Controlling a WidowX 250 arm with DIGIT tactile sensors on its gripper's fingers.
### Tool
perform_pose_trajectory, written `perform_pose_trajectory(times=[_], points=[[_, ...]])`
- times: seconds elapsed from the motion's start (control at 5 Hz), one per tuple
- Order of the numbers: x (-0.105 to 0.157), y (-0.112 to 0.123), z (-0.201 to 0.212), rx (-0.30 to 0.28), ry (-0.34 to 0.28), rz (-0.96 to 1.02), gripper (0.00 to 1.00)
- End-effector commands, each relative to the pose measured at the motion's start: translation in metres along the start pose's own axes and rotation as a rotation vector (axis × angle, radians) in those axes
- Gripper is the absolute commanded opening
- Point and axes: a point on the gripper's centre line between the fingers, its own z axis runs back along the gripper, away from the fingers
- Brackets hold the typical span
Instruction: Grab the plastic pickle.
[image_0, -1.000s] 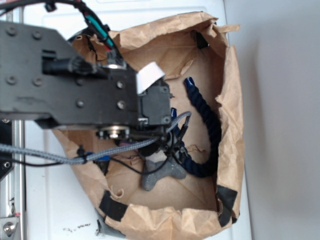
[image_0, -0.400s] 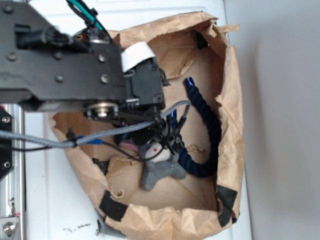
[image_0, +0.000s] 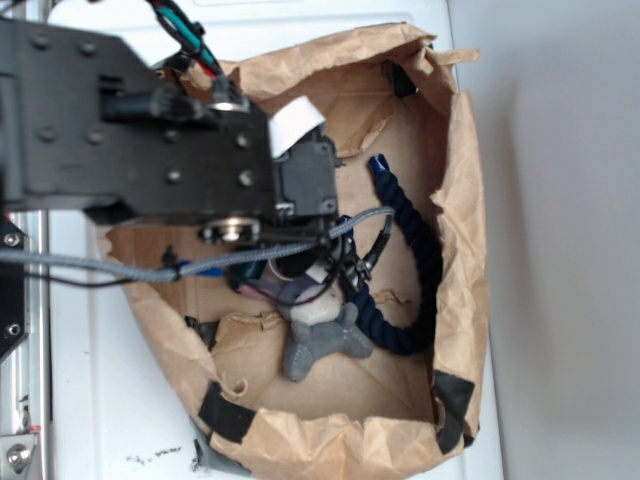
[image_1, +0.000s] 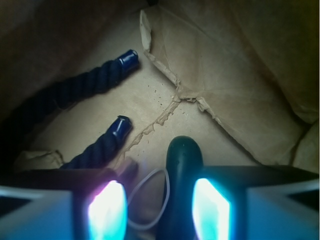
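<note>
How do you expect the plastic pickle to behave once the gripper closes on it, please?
The plastic pickle looks smooth and glossy, so it may slip between the gripper pads. Its rounded capsule shape probably rolls if nudged. It appears rigid, unlike the rope beside it.

The exterior view looks almost straight down from above and stands well back, taking in the whole brown paper bag (image_0: 455, 250), its taped rim, a strip of white surface (image_0: 90, 400) on the left and a grey wall on the right; the black arm (image_0: 140, 130) blocks the upper left. The wrist view sits low inside the bag, very close to the floor, facing along it past two glowing fingertips (image_1: 107, 212) in the lower frame. Both views share the bag's creased floor and the dark navy rope (image_0: 415, 240), whose two capped ends (image_1: 127, 57) show in the wrist view.
</note>
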Motion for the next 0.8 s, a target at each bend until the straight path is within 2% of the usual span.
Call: perform_pose_trajectory(times=[0.0, 0.2, 0.4, 0.6], points=[[0.015, 0.014, -0.005, 0.021, 0.025, 0.071, 1.00], [0.012, 0.015, -0.014, 0.038, 0.022, 0.089, 1.00], [0.011, 0.022, -0.025, 0.113, 0.082, 0.148, 1.00], [0.001, 0.026, -0.036, 0.129, 0.098, 0.169, 1.00]])
